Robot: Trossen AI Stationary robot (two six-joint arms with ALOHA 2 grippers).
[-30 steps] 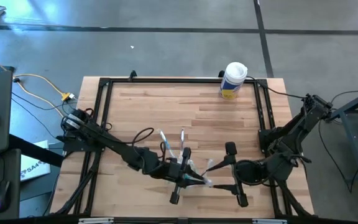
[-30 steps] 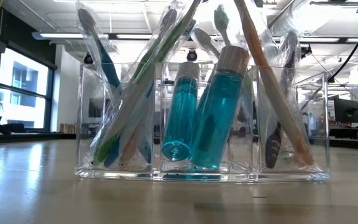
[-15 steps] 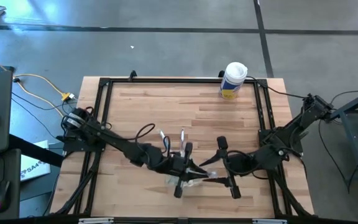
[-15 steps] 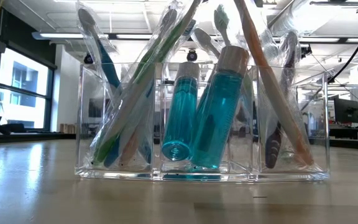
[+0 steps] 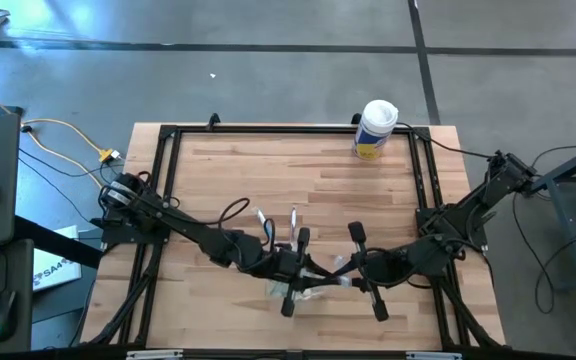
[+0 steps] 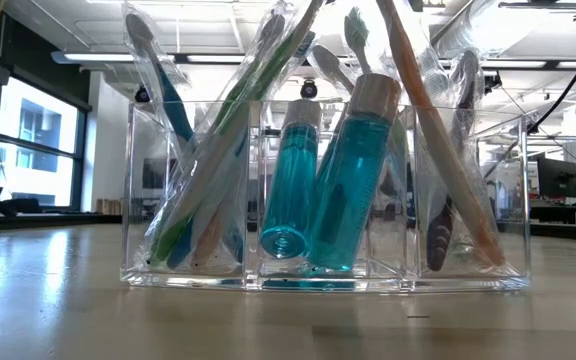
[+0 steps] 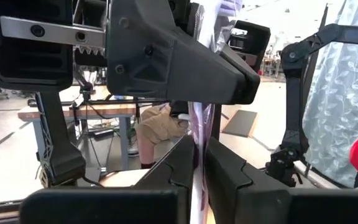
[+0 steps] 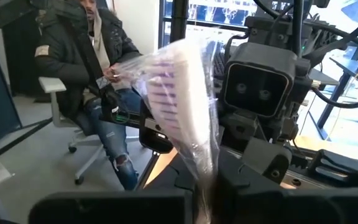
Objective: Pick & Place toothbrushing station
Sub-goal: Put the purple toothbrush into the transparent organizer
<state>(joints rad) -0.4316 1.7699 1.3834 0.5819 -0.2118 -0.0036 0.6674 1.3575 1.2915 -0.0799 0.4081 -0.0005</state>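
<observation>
A clear plastic holder (image 6: pixel 323 200) stands on the table near its front edge. It holds wrapped toothbrushes (image 6: pixel 218 170) and two teal tubes (image 6: pixel 343 180), all leaning in its compartments. Their tops show in the high view (image 5: pixel 293 222). Just right of the holder, one toothbrush in a clear wrapper (image 5: pixel 321 283) hangs in the air between my two grippers. My left gripper (image 5: pixel 306 276) comes from the table's left and is shut on it. My right gripper (image 5: pixel 341 280) comes from the right and is shut on it too. My left gripper pinches the wrapped toothbrush (image 7: pixel 197 146) between its two fingers, which lie about level and come from the table's left. The toothbrush is clear of the table, and its wrapper (image 7: pixel 209 25) runs on beyond the fingers. My right gripper pinches the wrapper (image 8: pixel 205 163) between its two fingers, coming about level from the table's right. The bristled head end (image 8: pixel 174 93) stands out beyond the fingers, inside the crinkled wrapper. The toothbrush is clear of the table.
A white canister with a yellow label (image 5: pixel 376 128) stands at the table's far right. A black frame (image 5: pixel 168 180) runs round the tabletop. Bare wood lies across the table's middle and far part. A person sits in a chair (image 8: pixel 98 74) in the room beyond.
My right gripper has moved toward the table's left, up to my left gripper, and has shut on the wrapped toothbrush that my left gripper holds. The holder and what it contains have kept still.
</observation>
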